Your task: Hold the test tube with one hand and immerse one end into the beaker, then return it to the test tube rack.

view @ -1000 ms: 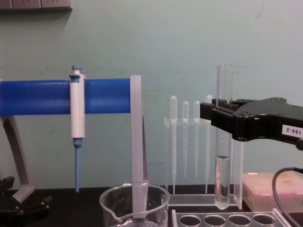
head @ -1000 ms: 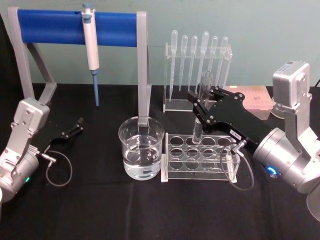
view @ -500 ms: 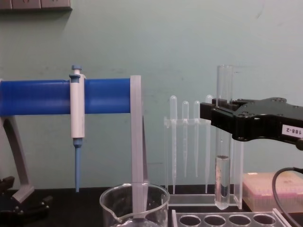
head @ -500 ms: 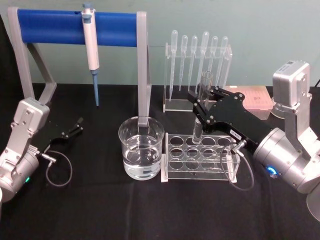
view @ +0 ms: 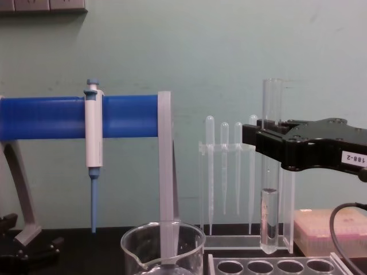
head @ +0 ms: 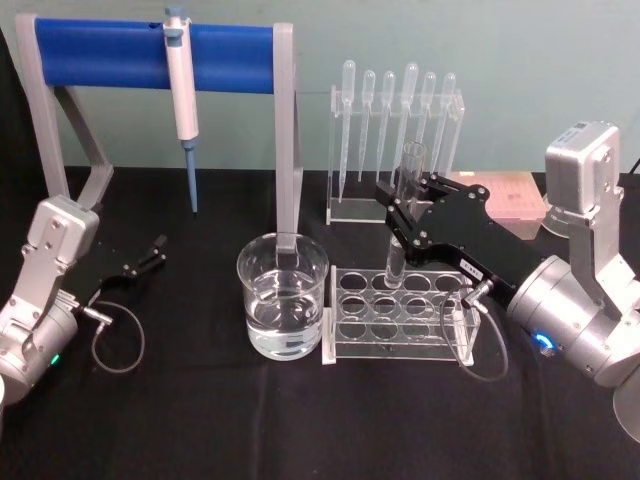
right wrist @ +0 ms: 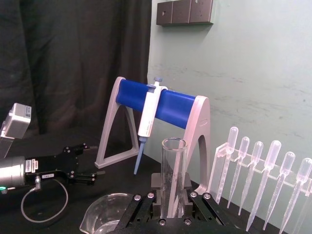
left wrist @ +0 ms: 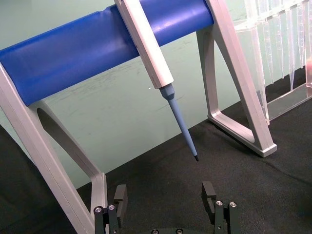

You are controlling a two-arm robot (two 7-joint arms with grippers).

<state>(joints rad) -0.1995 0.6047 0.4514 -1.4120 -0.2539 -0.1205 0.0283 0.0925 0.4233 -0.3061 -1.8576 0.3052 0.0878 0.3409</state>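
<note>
Your right gripper (head: 398,214) has its fingers closed on the test tube (view: 270,217), gripping it above the middle and holding it upright. The tube's round bottom hangs just above the far side of the clear rack (head: 400,318), not seated in a hole, and liquid fills its lower part. The beaker (head: 283,296), partly filled with water, stands on the bench (head: 220,420) just left of the rack, apart from the tube. Your left gripper (head: 150,253) sits low at the left near the blue stand (head: 150,55), fingers spread and holding nothing.
</note>
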